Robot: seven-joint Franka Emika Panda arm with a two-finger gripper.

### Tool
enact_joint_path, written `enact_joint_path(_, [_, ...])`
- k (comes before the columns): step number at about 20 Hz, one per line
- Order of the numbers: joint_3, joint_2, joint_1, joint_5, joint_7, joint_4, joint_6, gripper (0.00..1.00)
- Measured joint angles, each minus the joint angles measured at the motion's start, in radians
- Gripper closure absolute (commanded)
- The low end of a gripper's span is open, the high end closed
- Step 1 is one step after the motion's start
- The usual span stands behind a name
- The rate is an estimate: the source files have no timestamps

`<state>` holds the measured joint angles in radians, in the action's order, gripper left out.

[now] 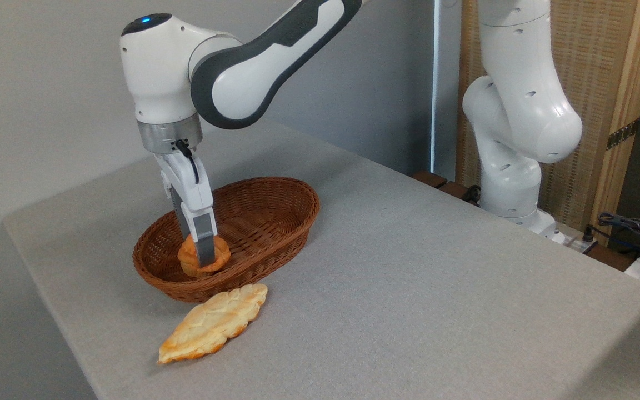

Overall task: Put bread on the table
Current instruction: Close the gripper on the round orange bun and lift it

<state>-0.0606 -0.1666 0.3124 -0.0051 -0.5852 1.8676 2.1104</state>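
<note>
The bread [188, 260], a small round orange-brown bun, is inside the brown wicker basket [275, 222] near its front left end. My gripper [198, 254] reaches straight down into the basket. Its grey front finger [204, 239] crosses the bun's face and the other finger stands behind it, but the jaws are open around the bun. Whether the bun's base rests on the basket floor or hangs just above it, I cannot tell. The light-grey table [409, 289] spreads around the basket.
A long flat pale-golden leaf-shaped bread [214, 323] lies on the table just in front of the basket. The arm's white base [511, 183] stands at the table's far right edge, with cables [631, 228] beyond it.
</note>
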Motion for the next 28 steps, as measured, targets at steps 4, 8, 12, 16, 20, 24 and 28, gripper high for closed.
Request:
enact_joint_path(4, [0.000, -0.003, 0.000, 0.002, 0.000, 0.000, 0.000, 0.49])
enact_joint_path(8, [0.000, -0.003, 0.000, 0.003, 0.000, 0.000, 0.000, 0.50])
enact_joint_path(12, [0.000, -0.003, 0.000, 0.003, 0.000, 0.000, 0.000, 0.53])
enact_joint_path(16, [0.000, -0.003, 0.000, 0.003, 0.000, 0.000, 0.000, 0.53])
enact_joint_path(20, [0.000, -0.002, -0.001, 0.003, 0.001, -0.003, 0.000, 0.53])
enact_joint_path(24, [0.000, 0.001, -0.001, 0.003, 0.002, -0.005, 0.000, 0.53])
enact_joint_path(28, [0.003, 0.007, -0.004, 0.003, 0.002, -0.010, -0.020, 0.57])
